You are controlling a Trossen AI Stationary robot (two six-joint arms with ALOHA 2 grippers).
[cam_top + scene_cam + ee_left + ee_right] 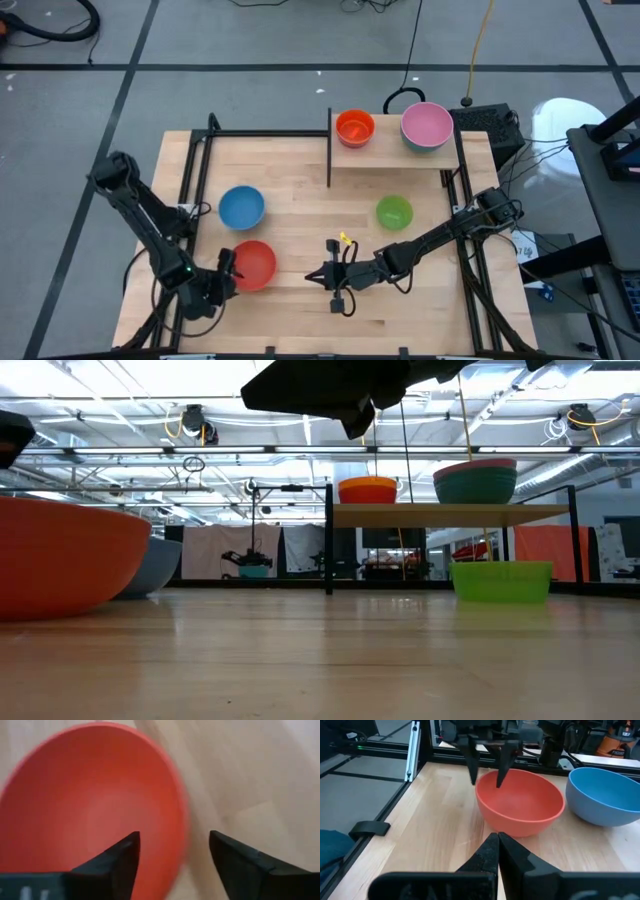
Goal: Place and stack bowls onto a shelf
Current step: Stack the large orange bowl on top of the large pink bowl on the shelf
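A red bowl (254, 265) stands on the table at the near left; it also shows in the left wrist view (90, 810). My left gripper (228, 268) is open at the bowl's left rim, one finger over the inside and one outside, as the left wrist view shows. My right gripper (312, 275) is shut and empty, just right of the red bowl. A blue bowl (241, 207) and a lime green bowl (394, 212) stand on the table. On the shelf (392, 152) stand an orange bowl (354, 127) and a pink bowl (426, 126) nested in a teal one (474, 487).
The shelf's dark upright panel (329, 148) stands on its left side. Black frame rails (190, 190) run along the table's edges. Bare tabletop (300, 215) lies between the blue and green bowls. Cables and a black box (490, 118) lie beyond the far right corner.
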